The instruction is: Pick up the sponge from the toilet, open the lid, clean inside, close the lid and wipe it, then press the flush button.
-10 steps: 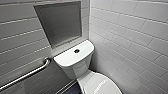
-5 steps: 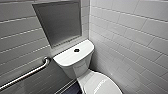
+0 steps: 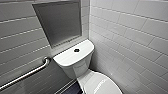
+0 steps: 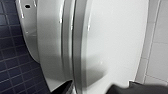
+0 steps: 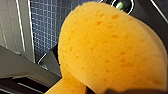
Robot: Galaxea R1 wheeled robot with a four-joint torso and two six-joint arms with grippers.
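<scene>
Right wrist view, right hand [image 5: 117, 90] gripping sponge [image 5: 107, 50], left hand [image 4: 92, 88] open, lid [image 4: 112, 42] closed

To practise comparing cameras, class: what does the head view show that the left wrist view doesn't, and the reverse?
Head view: the tank top with the flush button, a metal grab bar and a grey wall panel. Left wrist view: the bowl's outer side, seen close. Both: the closed lid and white wall tiles.
</scene>
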